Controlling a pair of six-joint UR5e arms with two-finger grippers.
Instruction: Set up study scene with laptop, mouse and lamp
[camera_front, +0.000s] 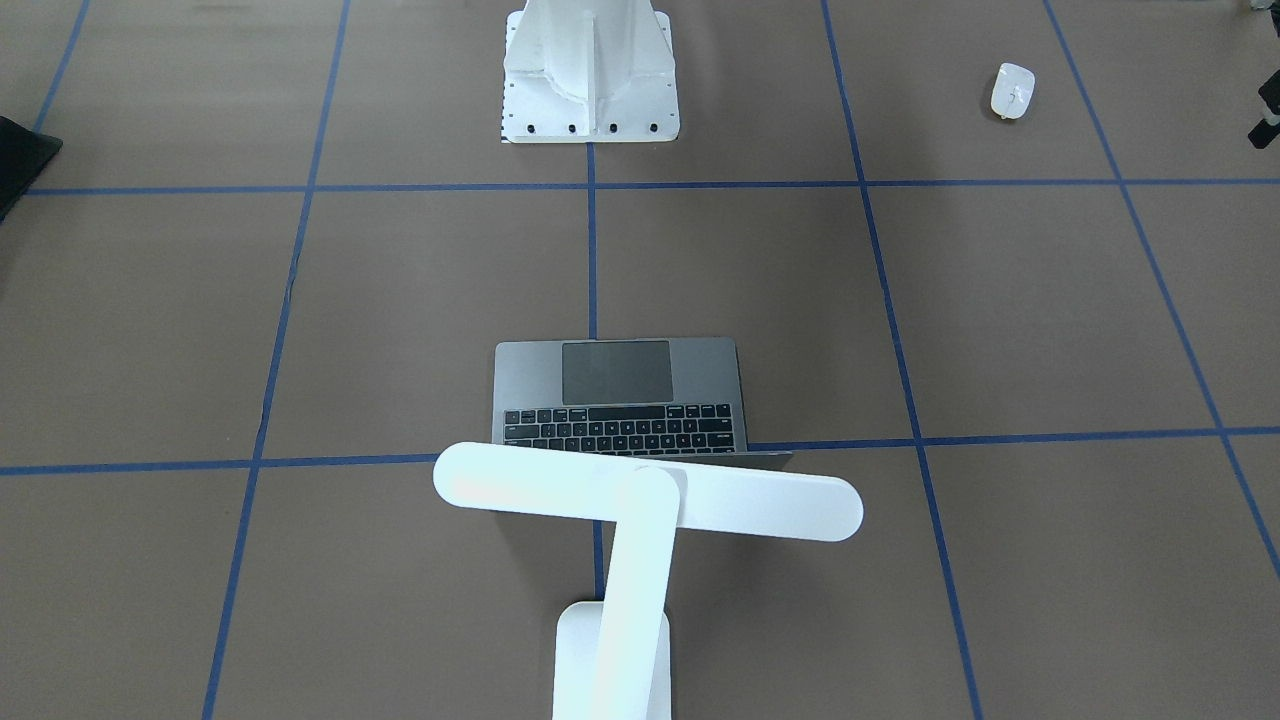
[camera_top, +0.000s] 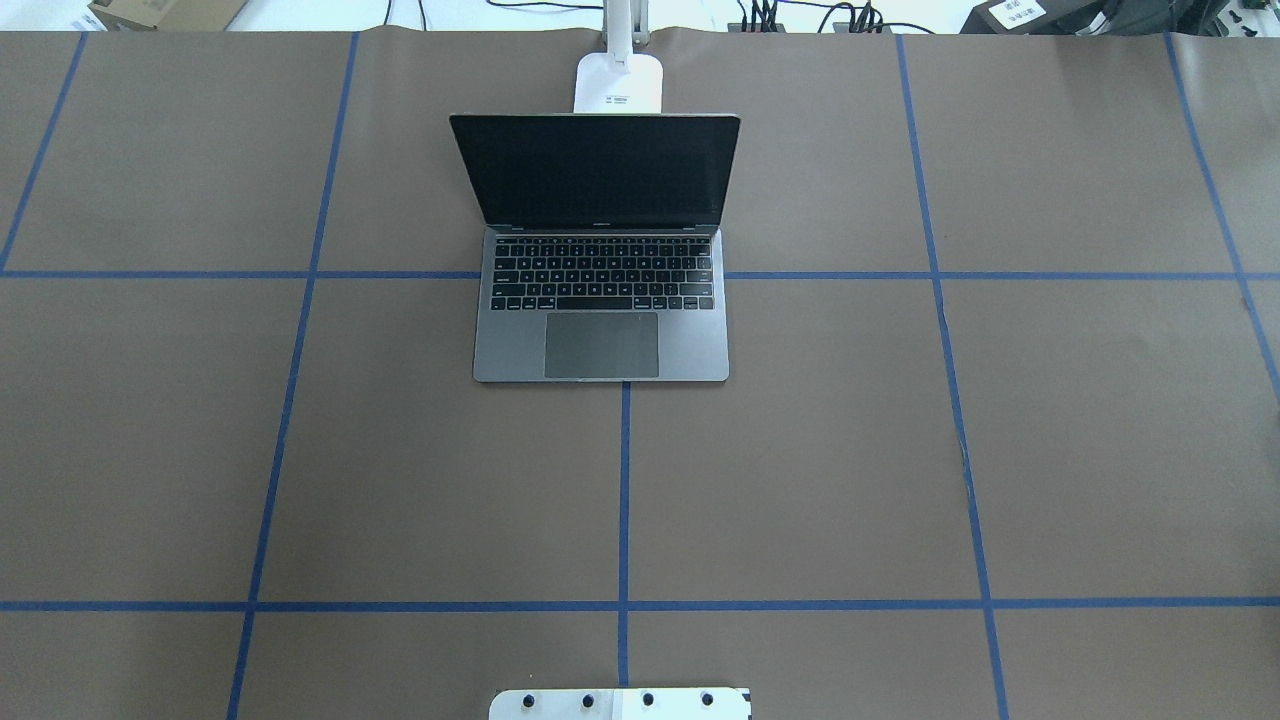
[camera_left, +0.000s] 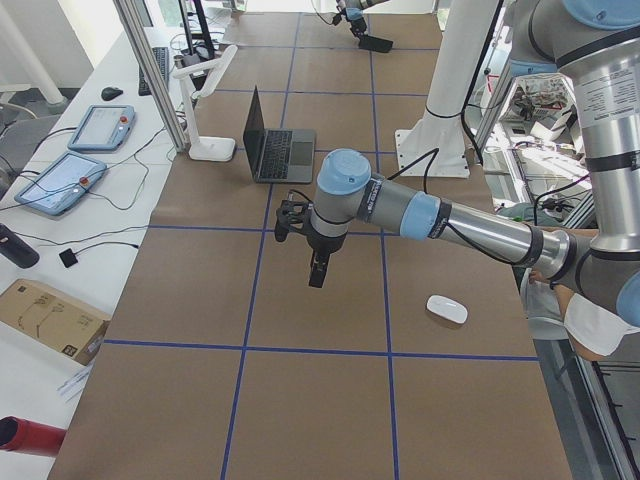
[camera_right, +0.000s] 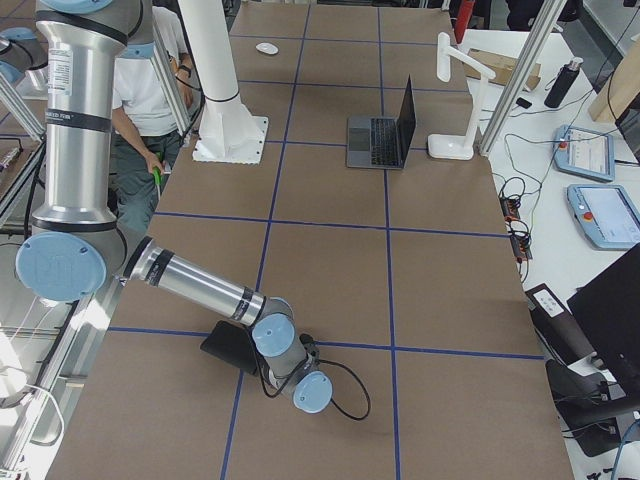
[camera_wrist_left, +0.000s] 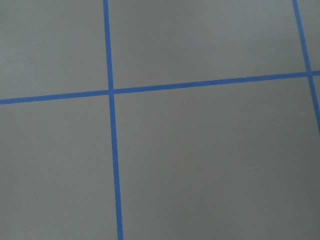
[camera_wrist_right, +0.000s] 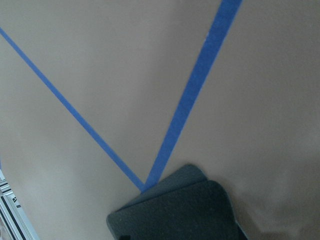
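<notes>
While lamp stands behind the open laptop, my left tool is empty and I cannot tell right tool grip.

Laptop: grey, open, screen dark, lid approx. upright. It sits flat mid-table on the far half, keyboard twd robot. Lamp: white, T-shaped, standing just behind the lid at the far edge, bar head higher than lid. Mouse: small white oval, flat on table, robot's left side, well apart from laptop.
</notes>
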